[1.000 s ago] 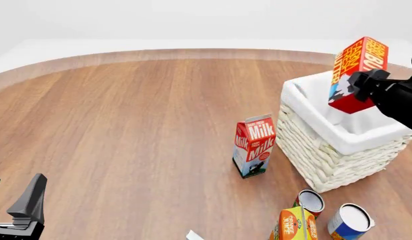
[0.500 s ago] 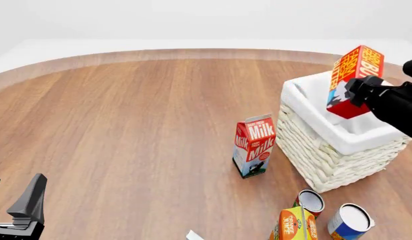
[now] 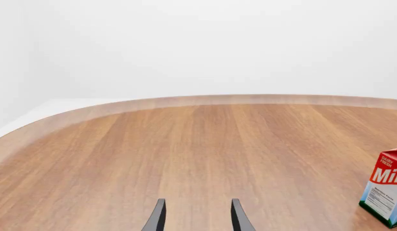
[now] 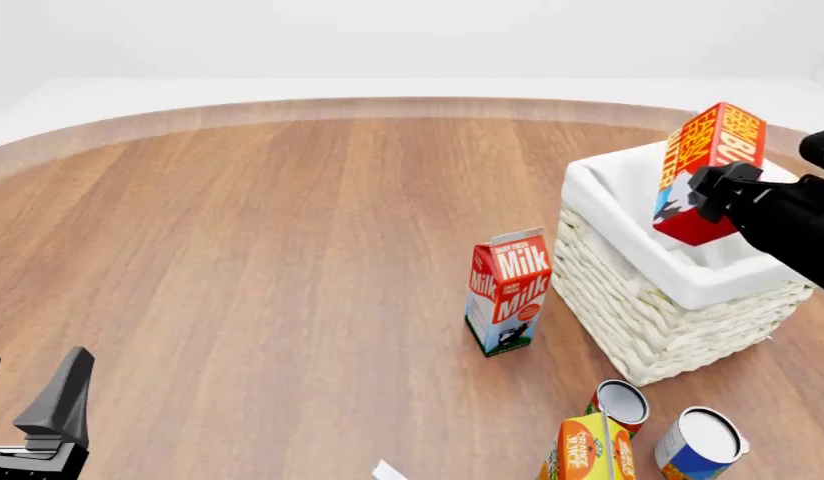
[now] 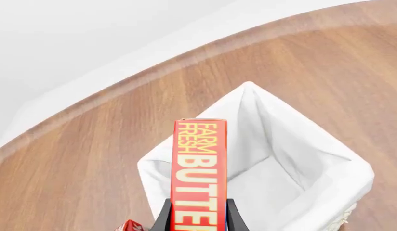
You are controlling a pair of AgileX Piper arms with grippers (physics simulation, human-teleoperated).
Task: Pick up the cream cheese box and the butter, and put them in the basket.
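The red-and-orange butter [image 4: 707,160] carton hangs tilted over the basket [image 4: 652,300], its lower end just above the white lining, with my right gripper [image 4: 710,196] shut on it. In the right wrist view the butter [image 5: 198,173] stands between the two fingers [image 5: 164,217], above the open basket [image 5: 285,159]. A small whitish corner of the cream cheese box [image 4: 389,470] shows at the front edge. My left gripper [image 4: 36,375] stands open near the front left; in its own view the left gripper [image 3: 197,219] holds nothing.
A red-and-white milk carton [image 4: 508,292] stands upright just left of the basket, and also shows as the milk carton [image 3: 386,192] in the left wrist view. An orange juice carton [image 4: 588,450] and two cans [image 4: 623,403] [image 4: 700,440] sit in front of the basket.
My right gripper has come down and slightly left with the butter, bringing it closer to the basket's opening. The left arm has not moved.
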